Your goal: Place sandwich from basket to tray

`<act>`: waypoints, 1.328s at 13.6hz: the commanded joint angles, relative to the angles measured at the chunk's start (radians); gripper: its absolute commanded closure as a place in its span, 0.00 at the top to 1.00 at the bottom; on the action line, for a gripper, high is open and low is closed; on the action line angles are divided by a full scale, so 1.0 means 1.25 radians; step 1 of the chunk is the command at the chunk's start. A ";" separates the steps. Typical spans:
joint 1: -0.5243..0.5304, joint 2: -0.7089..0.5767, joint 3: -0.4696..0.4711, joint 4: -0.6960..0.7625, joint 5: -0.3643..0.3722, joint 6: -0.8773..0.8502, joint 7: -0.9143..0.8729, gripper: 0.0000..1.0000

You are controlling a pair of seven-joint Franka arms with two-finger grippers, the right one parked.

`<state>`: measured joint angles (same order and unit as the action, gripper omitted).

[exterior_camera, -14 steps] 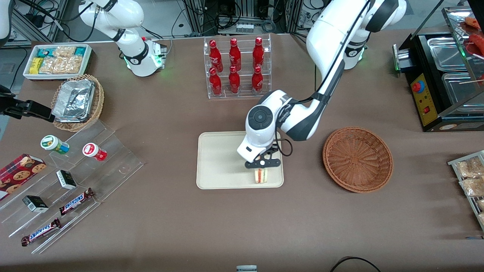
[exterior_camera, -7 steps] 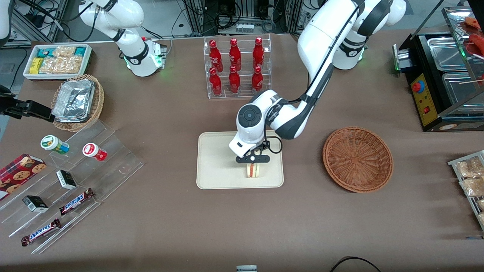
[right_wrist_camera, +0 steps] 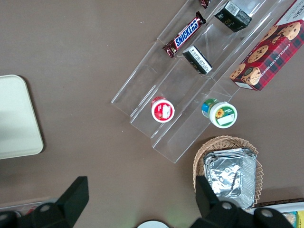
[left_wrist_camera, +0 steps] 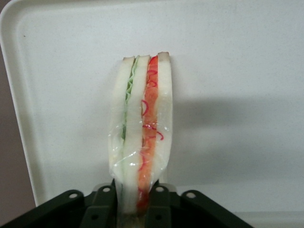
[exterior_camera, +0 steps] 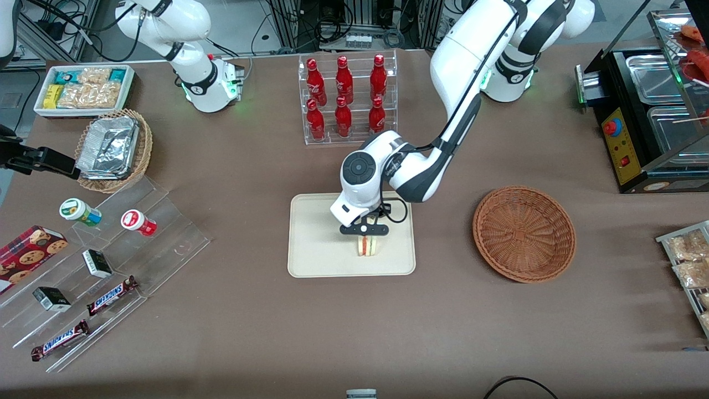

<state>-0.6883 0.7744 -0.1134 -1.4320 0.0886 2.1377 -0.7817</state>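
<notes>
Gripper (exterior_camera: pixel 366 237) sits over the tray (exterior_camera: pixel 316 249), fingers clamped on the sandwich (exterior_camera: pixel 368 245), which stands on edge, wrapped in clear film, red and green filling showing (left_wrist_camera: pixel 142 137). Whether it touches the tray surface, cannot tell. Basket (exterior_camera: pixel 524 234) sits beside the tray, toward the working arm's end, nothing in it.

We see a table (exterior_camera: pixel 249 332) draped in brown cloth, evenly lit from above. Past its edge farthest from us run grey floor, metal frames and cables (exterior_camera: pixel 332 22).
</notes>
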 commanded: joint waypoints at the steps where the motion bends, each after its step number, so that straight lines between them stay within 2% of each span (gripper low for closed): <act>1: -0.009 0.021 0.007 0.025 -0.006 -0.002 0.002 1.00; 11: -0.004 -0.027 0.012 0.026 0.005 -0.013 0.001 1.00; 15: 0.000 -0.070 0.019 0.035 -0.001 -0.057 -0.004 1.00; 16: 0.004 -0.071 0.032 0.069 0.000 -0.069 -0.020 1.00; 18: 0.041 -0.093 0.035 0.090 -0.003 -0.135 -0.010 1.00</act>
<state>-0.6760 0.6849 -0.0739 -1.3480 0.0896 2.0416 -0.7929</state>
